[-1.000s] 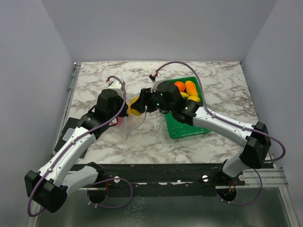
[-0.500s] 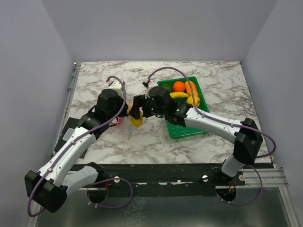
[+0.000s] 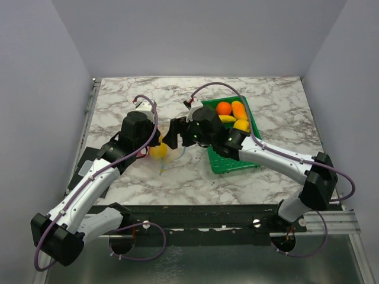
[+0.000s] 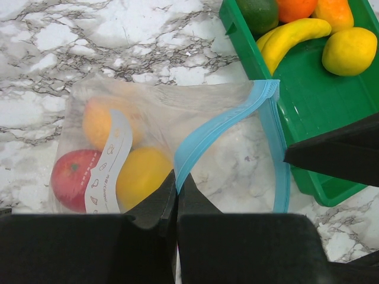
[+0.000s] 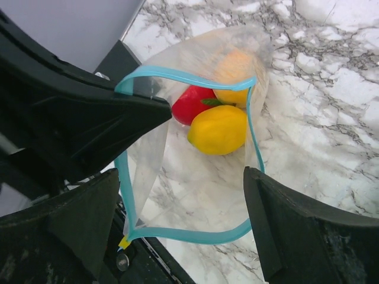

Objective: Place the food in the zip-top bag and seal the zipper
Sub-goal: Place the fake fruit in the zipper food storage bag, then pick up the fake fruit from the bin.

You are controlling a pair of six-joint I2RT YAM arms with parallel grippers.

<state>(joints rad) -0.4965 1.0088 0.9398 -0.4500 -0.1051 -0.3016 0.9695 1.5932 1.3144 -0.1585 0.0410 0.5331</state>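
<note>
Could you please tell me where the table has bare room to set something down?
The table is bare behind the tray, right of it, and along the near edge in front of the bag. Crowded: around the bag, and the tray's far end, full of fruit.

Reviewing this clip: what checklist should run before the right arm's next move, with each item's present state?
1. Left gripper pinching the zipper: ok.
2. Zip-top bag mouth held open: ok.
3. Right gripper open and empty: ok.
4. Lemon fully inside the bag, beside the red piece: ok.
5. All food bagged: not ok; banana and others lie in the green tray.
6. Zipper sealed: not ok.
</note>
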